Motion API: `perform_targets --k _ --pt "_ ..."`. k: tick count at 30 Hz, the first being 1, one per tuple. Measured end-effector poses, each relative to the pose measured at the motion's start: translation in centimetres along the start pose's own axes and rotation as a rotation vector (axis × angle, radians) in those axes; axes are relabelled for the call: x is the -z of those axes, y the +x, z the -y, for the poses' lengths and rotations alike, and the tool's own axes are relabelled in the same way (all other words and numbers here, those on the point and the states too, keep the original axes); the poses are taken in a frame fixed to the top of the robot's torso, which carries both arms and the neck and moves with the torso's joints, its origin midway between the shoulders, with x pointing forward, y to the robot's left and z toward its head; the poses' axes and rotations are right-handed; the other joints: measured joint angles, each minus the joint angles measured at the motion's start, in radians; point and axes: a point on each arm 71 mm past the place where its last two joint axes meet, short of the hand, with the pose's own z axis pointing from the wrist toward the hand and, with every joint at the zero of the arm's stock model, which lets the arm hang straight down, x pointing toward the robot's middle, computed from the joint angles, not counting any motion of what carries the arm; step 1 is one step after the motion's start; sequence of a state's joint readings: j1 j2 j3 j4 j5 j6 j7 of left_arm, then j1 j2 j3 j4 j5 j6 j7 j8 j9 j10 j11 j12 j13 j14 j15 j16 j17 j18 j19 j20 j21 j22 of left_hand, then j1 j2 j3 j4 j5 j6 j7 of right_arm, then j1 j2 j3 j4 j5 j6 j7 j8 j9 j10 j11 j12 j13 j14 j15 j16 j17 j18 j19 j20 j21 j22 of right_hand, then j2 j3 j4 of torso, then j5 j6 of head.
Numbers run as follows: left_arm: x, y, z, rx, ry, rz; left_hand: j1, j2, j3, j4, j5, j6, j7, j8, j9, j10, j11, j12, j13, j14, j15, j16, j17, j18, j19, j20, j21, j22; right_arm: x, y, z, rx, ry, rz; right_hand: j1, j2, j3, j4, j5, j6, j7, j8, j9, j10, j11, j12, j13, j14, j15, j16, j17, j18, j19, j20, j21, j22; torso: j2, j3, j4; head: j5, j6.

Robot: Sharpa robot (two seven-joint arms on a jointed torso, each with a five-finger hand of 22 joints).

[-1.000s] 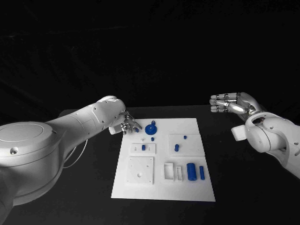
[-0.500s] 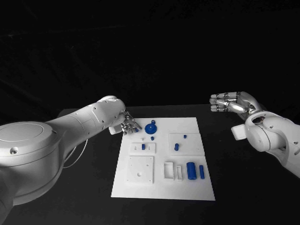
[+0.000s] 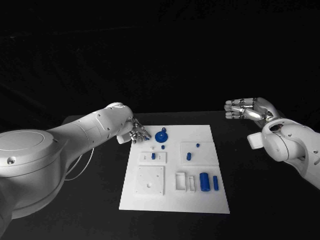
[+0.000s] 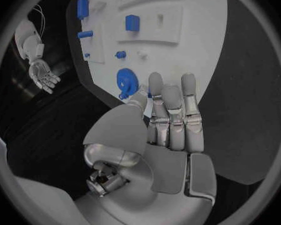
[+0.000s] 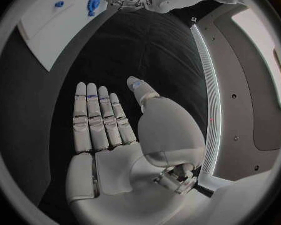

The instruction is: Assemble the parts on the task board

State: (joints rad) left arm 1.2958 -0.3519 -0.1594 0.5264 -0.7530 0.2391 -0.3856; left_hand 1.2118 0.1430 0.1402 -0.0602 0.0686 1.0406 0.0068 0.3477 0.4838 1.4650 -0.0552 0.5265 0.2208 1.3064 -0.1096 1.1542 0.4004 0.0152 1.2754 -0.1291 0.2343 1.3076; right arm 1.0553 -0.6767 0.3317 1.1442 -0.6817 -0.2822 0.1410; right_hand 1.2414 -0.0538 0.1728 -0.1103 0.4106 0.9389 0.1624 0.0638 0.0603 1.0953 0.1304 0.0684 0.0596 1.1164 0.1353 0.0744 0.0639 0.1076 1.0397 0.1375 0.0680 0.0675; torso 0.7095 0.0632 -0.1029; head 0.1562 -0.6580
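1. Board [image 3: 173, 200] is a white plate lying flat in the middle of the black table [image 3: 95, 200], long side running away from the robot.
2. Round blue wheel part [image 3: 161, 136] sits near the board's far left corner; smaller blue pegs [image 3: 189, 156] are around the middle, and two blue cylinders [image 3: 204, 183] lie near the right edge toward the near end.
3. Left hand [image 3: 138, 133] hovers right at the board's far left edge, just beside the wheel. The wrist view shows its fingers [image 4: 172, 115] straight and side by side, a small blue part between thumb and forefinger, tips over the board's edge next to the wheel.
4. Right hand [image 3: 248, 110] is up off the table, well apart from the board's far right corner, palm open, fingers extended, holding nothing.
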Motion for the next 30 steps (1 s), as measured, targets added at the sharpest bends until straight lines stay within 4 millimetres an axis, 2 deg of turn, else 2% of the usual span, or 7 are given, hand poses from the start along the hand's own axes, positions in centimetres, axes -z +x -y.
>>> perform_targets --k 1,3,9,14,23,30 --pt "0.0 0.0 -0.1 0.005 0.003 0.002 -0.007 -0.015 0.027 -0.003 0.000 0.000 0.000 0.000 0.000 0.000 0.000 0.000 -0.001 0.001 -0.001 0.000 0.000 0.000 -0.002 -0.002 0.002 0.000 0.0 0.0 0.0 0.000 0.000 0.000 0.000 0.000 0.000 0.000 0.000 0.000 0.000 0.000 0.000 0.000 0.000 0.000 0.000 0.000 0.000 0.000 0.000 0.000 0.000 0.000 0.000 0.000 0.000 0.0000 0.0003 0.000 0.000" --pt "0.1 -0.1 -0.2 0.013 0.008 0.007 -0.011 -0.018 0.048 -0.017 0.002 0.004 0.004 0.000 0.000 0.000 0.000 0.000 -0.001 0.001 -0.001 0.000 0.001 0.000 -0.002 -0.002 0.003 0.000 0.0 -0.1 0.0 0.001 0.001 0.001 0.000 0.000 0.000 0.000 0.000 0.000 0.000 0.000 0.000 0.000 0.000 0.000 0.000 0.000 0.000 0.000 0.000 0.000 0.000 0.000 0.000 0.000 -0.001 -0.0001 0.0007 0.002 0.000" --pt "0.8 -0.8 -0.2 0.033 0.036 0.033 -0.009 -0.026 0.048 -0.017 0.032 0.008 0.008 0.000 0.000 0.004 -0.004 0.012 -0.001 0.007 -0.007 0.000 0.004 0.000 -0.002 -0.002 0.007 0.000 0.0 -0.2 0.1 0.002 0.003 0.003 0.000 0.000 0.000 0.000 0.000 0.000 0.000 0.000 0.000 0.000 0.000 0.000 0.000 0.000 0.000 0.000 0.000 0.000 0.000 0.000 0.000 0.000 -0.001 -0.0009 0.0019 0.005 0.000" --pt "1.7 -1.3 -0.1 0.041 0.063 0.050 -0.013 -0.030 0.057 -0.020 0.036 0.011 0.011 0.000 0.000 0.001 -0.006 0.012 -0.002 0.008 -0.008 0.000 0.006 0.000 -0.002 -0.002 0.007 0.000 0.0 -0.3 0.2 0.003 0.005 0.005 0.000 0.000 0.000 0.000 0.000 0.000 0.000 0.000 0.000 0.000 0.000 0.000 0.000 0.000 0.000 0.000 0.000 0.000 0.000 0.000 0.000 0.000 -0.002 -0.0018 0.0027 0.007 0.000" --pt "3.7 -1.2 0.2 0.029 0.117 0.048 -0.021 -0.037 0.058 -0.021 0.036 0.015 0.015 0.000 0.000 0.001 -0.006 0.016 -0.004 0.012 -0.012 0.000 0.008 0.000 -0.002 -0.002 0.011 0.000 0.1 -0.6 0.4 0.006 0.010 0.010 0.000 0.000 0.000 0.000 0.000 0.000 0.000 0.000 0.000 0.000 0.000 0.000 0.000 0.000 0.000 0.000 0.000 0.000 0.000 0.000 0.000 0.000 -0.008 -0.0035 0.0094 0.007 -0.006" --pt "5.1 -0.2 0.0 -0.006 0.131 0.034 -0.029 -0.046 0.084 -0.042 0.043 0.015 0.015 0.000 0.000 0.001 -0.006 0.027 -0.005 0.019 -0.012 0.000 0.009 0.000 0.002 -0.005 0.015 0.000 0.1 -0.7 0.5 0.008 0.014 0.013 0.000 0.000 0.000 0.000 0.000 0.000 0.000 0.000 0.000 0.000 0.000 0.000 0.000 0.000 0.000 0.000 0.000 0.000 0.000 0.000 0.000 0.000 -0.015 -0.0042 0.0158 0.006 -0.012"
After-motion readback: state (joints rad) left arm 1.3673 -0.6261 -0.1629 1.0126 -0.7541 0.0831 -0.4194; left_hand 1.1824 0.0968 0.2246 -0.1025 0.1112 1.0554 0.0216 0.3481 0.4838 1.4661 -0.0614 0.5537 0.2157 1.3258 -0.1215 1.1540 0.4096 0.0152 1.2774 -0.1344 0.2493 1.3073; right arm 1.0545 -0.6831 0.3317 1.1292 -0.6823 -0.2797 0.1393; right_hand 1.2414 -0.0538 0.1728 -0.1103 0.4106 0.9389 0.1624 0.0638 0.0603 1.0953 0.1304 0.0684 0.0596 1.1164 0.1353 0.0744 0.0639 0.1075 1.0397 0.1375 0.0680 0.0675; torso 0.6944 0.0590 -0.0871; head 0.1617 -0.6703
